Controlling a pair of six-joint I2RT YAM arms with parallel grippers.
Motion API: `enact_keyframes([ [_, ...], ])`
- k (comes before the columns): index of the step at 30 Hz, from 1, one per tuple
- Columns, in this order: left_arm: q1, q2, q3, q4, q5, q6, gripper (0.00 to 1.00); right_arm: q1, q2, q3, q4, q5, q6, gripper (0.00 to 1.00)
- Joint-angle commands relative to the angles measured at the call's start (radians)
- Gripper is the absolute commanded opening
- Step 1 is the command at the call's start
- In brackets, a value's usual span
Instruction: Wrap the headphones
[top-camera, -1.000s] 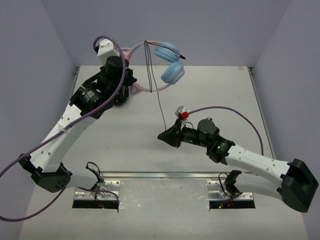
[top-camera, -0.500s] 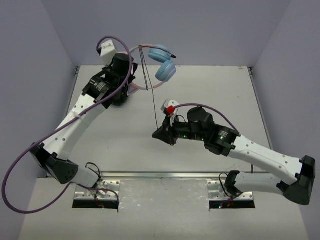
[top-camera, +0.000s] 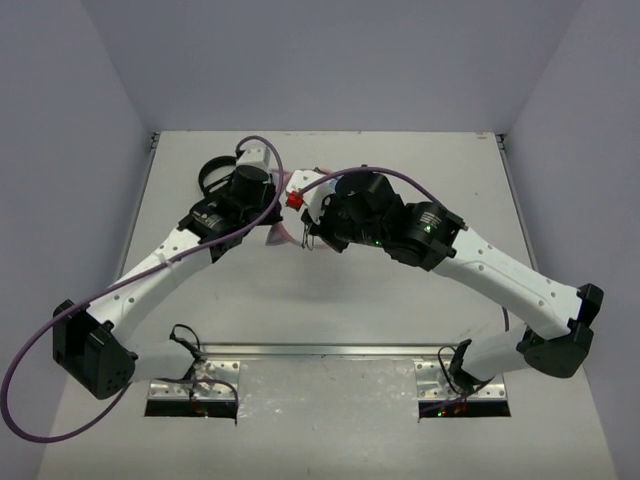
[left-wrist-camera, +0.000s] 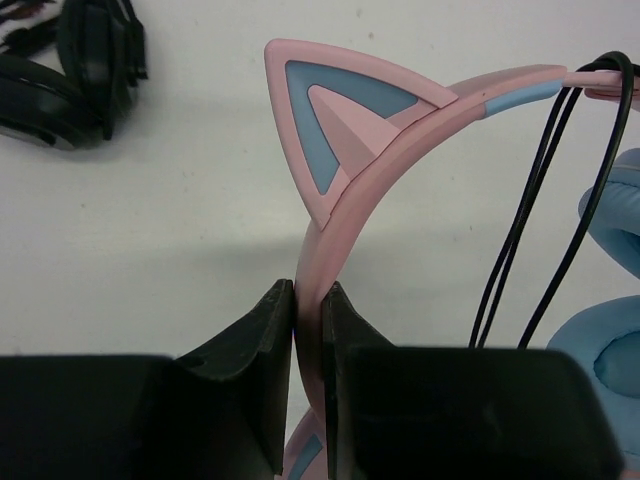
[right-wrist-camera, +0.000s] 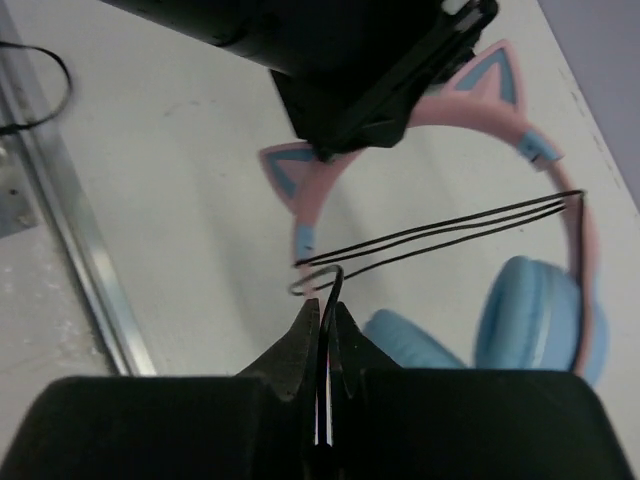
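Pink headband (left-wrist-camera: 400, 150): part of the headphones (right-wrist-camera: 525, 310), which sit between the two arms, held high over the middle of the tabletop (left-wrist-camera: 150, 230).
Left pincer (left-wrist-camera: 308, 296): clamped on the headband just below a cat ear.
Right pincer (right-wrist-camera: 323, 308): pinched shut on the thin black cable (right-wrist-camera: 440, 232).
Cable: several strands already cross the band's arc.
Step in hand: probably laying another turn.
Doing it well: anchor the band firmly and draw the cable taut beside the laid strands, without tugging them loose.
Nearby: black headphones (left-wrist-camera: 70, 70), well apart.
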Motion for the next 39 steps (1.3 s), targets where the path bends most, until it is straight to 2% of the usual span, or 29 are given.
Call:
enact_keyframes([
  [1, -0.015, -0.096, -0.031, 0.109, 0.258, 0.089, 0.0, 0.007, 0.051, 0.045, -0.08, 0.201, -0.193, 0.01],
  [5, -0.044, -0.107, -0.068, -0.03, 0.386, 0.19, 0.0, 0.006, 0.056, -0.018, -0.029, 0.269, -0.262, 0.02],
  [8, -0.054, -0.141, -0.108, -0.063, 0.479, 0.222, 0.0, 0.007, 0.042, -0.094, 0.026, 0.293, -0.308, 0.01],
  [13, -0.06, -0.265, -0.235, -0.026, 0.584, 0.281, 0.0, 0.006, -0.005, -0.226, 0.153, 0.342, -0.353, 0.01],
  [19, -0.084, -0.293, -0.315, 0.02, 0.659, 0.272, 0.0, -0.049, -0.03, -0.221, 0.24, 0.338, -0.383, 0.01],
  [23, -0.098, -0.308, -0.33, 0.029, 0.671, 0.266, 0.0, -0.115, -0.039, -0.214, 0.235, 0.254, -0.35, 0.01],
  [28, -0.101, -0.323, -0.338, 0.034, 0.658, 0.269, 0.0, -0.124, -0.045, -0.272, 0.252, 0.246, -0.363, 0.01],
  [31, -0.101, -0.32, -0.341, 0.032, 0.596, 0.269, 0.0, -0.126, -0.077, -0.308, 0.285, 0.223, -0.374, 0.02],
  [35, -0.101, -0.311, -0.343, 0.029, 0.578, 0.269, 0.0, -0.151, -0.085, -0.312, 0.301, 0.206, -0.379, 0.06],
  [38, -0.101, -0.316, -0.346, 0.028, 0.563, 0.267, 0.0, -0.17, -0.08, -0.317, 0.315, 0.203, -0.385, 0.06],
  [39, -0.101, -0.316, -0.344, 0.025, 0.559, 0.266, 0.0, -0.181, -0.079, -0.32, 0.322, 0.197, -0.386, 0.02],
])
